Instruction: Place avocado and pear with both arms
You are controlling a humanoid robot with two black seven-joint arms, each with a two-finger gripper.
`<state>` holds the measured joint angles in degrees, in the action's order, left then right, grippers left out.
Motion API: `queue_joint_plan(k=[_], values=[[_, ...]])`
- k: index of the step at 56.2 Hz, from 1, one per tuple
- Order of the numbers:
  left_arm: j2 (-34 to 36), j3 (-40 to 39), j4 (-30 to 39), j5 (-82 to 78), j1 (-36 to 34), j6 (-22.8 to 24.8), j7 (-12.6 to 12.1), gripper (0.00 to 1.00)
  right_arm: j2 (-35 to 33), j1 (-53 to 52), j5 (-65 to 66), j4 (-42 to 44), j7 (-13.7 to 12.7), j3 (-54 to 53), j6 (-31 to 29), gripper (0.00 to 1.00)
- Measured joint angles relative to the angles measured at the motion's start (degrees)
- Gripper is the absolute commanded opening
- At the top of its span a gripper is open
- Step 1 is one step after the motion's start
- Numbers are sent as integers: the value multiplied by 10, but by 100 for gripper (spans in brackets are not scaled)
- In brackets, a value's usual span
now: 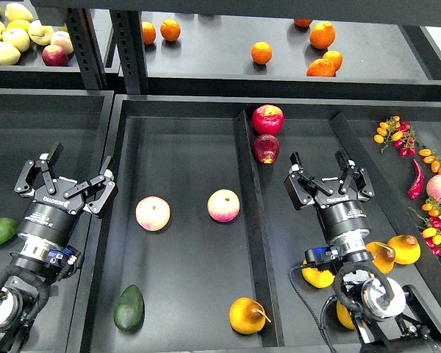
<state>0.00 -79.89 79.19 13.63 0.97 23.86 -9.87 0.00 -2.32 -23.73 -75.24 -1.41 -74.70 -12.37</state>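
left gripper (65,173): fingers spread, holding nothing | right gripper (328,174): fingers spread, holding nothing | avocado (129,308): smooth, dark, egg-shaped, on matte black tray (184,265), below-right of left gripper | pear (248,315): glossy golden, round, thin stem, below-left of right gripper

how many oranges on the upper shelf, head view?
6. Two oranges sit at the left; one near the middle; three clustered at the right. A seventh fruit at the top edge is mostly hidden.
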Motion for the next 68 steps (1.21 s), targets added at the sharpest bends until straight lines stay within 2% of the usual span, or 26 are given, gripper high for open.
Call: queue_joint_plan(k=[14,33,68], values=[[0,-2,0,0,0,2,-1,100,0,2,0,0,0,1,0,100],[0,-1,0,-1,0,32,-3,100,0,4,3,0,-3,1,-8,100],[0,-9,-14,0,1,39,-2,100,0,15,4,0,-5,1,-18,100]])
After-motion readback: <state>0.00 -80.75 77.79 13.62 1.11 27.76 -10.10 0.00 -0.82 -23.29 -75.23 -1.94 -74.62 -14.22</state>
